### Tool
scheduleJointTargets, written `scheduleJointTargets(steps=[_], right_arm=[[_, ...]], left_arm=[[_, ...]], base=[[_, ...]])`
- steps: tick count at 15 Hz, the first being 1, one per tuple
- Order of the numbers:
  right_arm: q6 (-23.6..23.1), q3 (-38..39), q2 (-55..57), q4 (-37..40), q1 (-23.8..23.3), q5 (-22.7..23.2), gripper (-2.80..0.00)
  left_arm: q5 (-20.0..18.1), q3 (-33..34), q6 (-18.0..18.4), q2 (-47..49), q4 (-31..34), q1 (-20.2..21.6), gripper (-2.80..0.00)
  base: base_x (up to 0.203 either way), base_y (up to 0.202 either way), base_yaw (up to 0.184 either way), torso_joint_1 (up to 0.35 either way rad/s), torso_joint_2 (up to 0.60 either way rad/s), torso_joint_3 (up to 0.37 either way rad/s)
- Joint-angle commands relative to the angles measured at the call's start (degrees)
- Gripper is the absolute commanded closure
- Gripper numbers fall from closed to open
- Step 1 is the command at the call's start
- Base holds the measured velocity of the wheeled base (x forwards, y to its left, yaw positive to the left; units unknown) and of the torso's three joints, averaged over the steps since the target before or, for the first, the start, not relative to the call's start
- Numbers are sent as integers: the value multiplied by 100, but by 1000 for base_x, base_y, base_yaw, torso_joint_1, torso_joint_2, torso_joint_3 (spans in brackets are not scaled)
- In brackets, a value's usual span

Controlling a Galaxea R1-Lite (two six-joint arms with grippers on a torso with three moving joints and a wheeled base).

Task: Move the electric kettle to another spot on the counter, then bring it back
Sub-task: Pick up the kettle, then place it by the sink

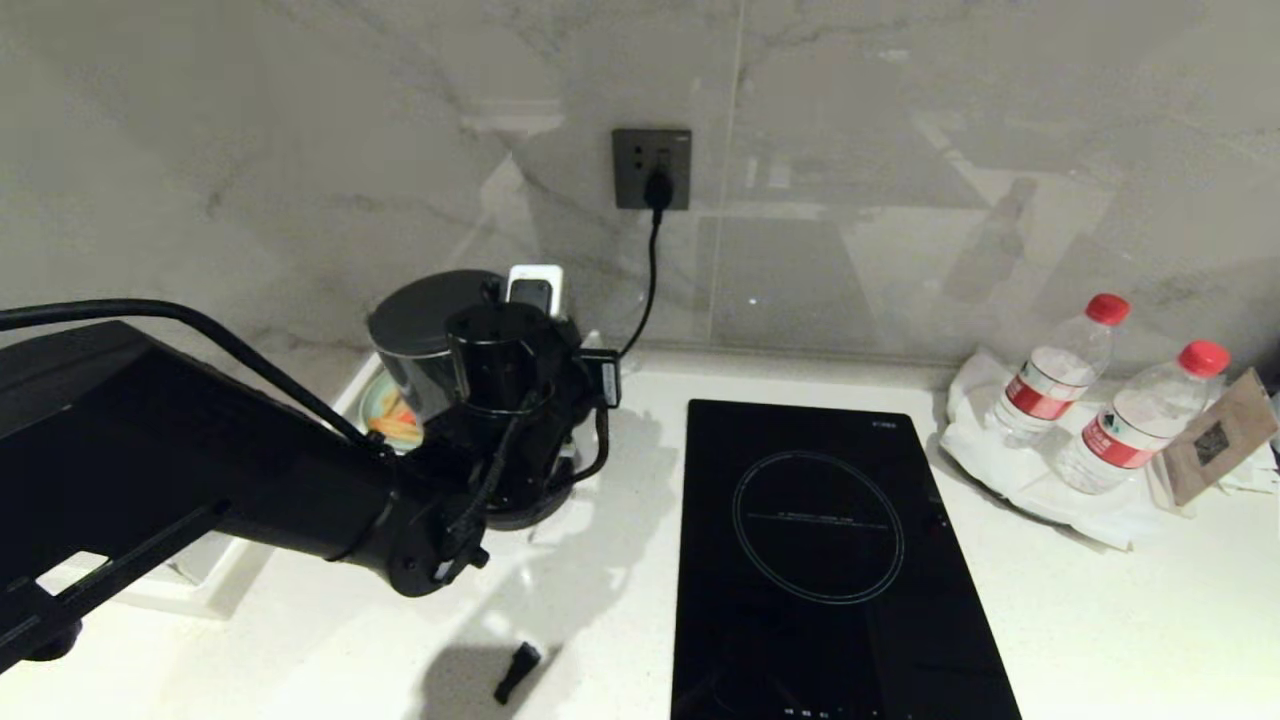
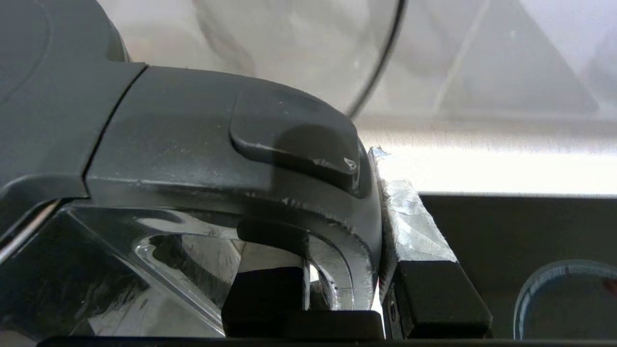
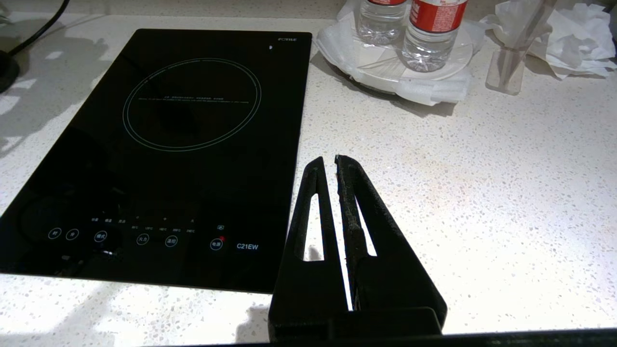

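The left gripper (image 2: 344, 270) is clamped on the electric kettle (image 1: 430, 335) handle, back-left on the counter (image 1: 620, 560) beside the hob (image 1: 820, 560). Looks like the pickup step; a straight lift off the base is probably needed next. The grip is only shown up close in the left wrist view. The right gripper (image 3: 336, 161) hangs pressed together, empty.

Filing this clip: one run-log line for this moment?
left gripper: shut on electric kettle handle | right gripper: shut, idle above counter beside induction hob

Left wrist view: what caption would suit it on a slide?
Left gripper closed on the kettle handle, with the hob beyond.
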Motion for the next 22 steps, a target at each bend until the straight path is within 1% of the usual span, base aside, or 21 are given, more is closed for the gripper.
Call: scheduleJointTargets(steps=[1, 5, 7, 12, 15, 16, 19, 22], right_arm=[[-2, 0, 0, 0, 0, -3, 0], [-2, 0, 0, 0, 0, 1, 0], [-2, 0, 0, 0, 0, -2, 0], [-2, 0, 0, 0, 0, 5, 0], [-2, 0, 0, 0, 0, 1, 0], [-2, 0, 0, 0, 0, 0, 0], [-2, 0, 0, 0, 0, 1, 0], [-2, 0, 0, 0, 0, -3, 0]], left_arm=[[6, -13, 17, -205, -39, 3, 0], [12, 46, 17, -428, -29, -11, 0], [4, 224, 17, -692, 139, -15, 0], [-37, 1251, 22, -1670, 356, -14, 0], [-32, 1658, 1, -2407, 931, 56, 0], [-30, 1830, -16, -2618, 1034, 79, 0], [-29, 2457, -25, -3120, 1097, 96, 0], [-13, 3026, -70, -3301, 1035, 113, 0]], base=[[0, 0, 0, 0, 0, 0], [0, 0, 0, 0, 0, 0], [0, 0, 0, 0, 0, 0], [0, 0, 0, 0, 0, 0], [0, 0, 0, 0, 0, 0], [0, 0, 0, 0, 0, 0], [0, 0, 0, 0, 0, 0], [0, 0, 0, 0, 0, 0]])
